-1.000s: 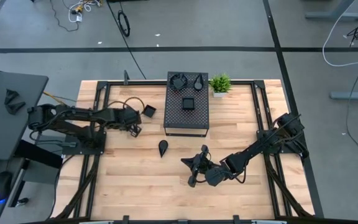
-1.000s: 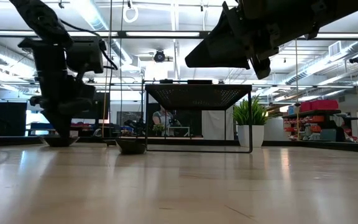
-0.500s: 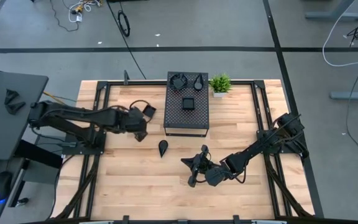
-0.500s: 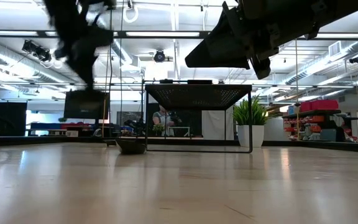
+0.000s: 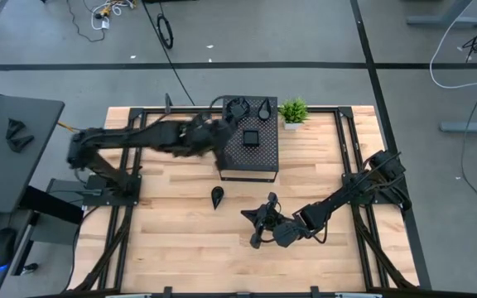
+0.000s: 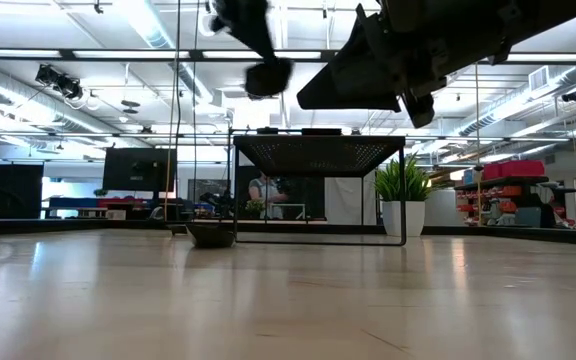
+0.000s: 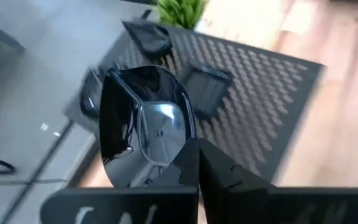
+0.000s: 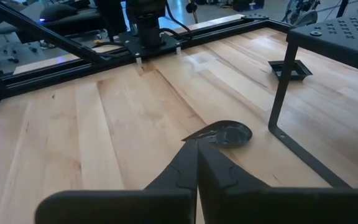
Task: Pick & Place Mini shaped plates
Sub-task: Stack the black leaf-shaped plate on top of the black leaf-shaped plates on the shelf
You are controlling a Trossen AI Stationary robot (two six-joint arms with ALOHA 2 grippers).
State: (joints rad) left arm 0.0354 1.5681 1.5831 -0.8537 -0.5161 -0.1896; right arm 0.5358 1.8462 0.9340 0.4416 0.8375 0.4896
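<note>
My left gripper (image 5: 214,137) hovers at the left edge of the black perforated box (image 5: 249,157), shut on a glossy black rounded mini plate (image 7: 145,124). In the low view the plate (image 6: 268,78) hangs high above the table. Three mini plates lie on the box top: two at its far end (image 5: 237,108) (image 5: 264,108) and a square one (image 5: 251,138) at the middle. A teardrop plate (image 5: 217,196) lies flat on the table. My right gripper (image 5: 259,223) is shut and empty, right of the teardrop plate (image 8: 225,134) and apart from it. My left gripper pinches the rounded plate by its rim (image 7: 180,160) between the two fingers. The plate is lifted clear of the table and the box. It stands tilted, with its hollow side turned toward the wrist camera.
A small green potted plant (image 5: 293,112) stands at the box's far right corner. Another square plate (image 8: 293,68) lies on the table beyond the box's leg (image 8: 278,93). Bare wood lies along the near side of the table (image 5: 180,248).
My left gripper has risen from the table at the left with the rounded plate and swung toward the table's right and far side, up to the box's left edge. The plate is lifted clear. The teardrop plate has stayed where it was.
</note>
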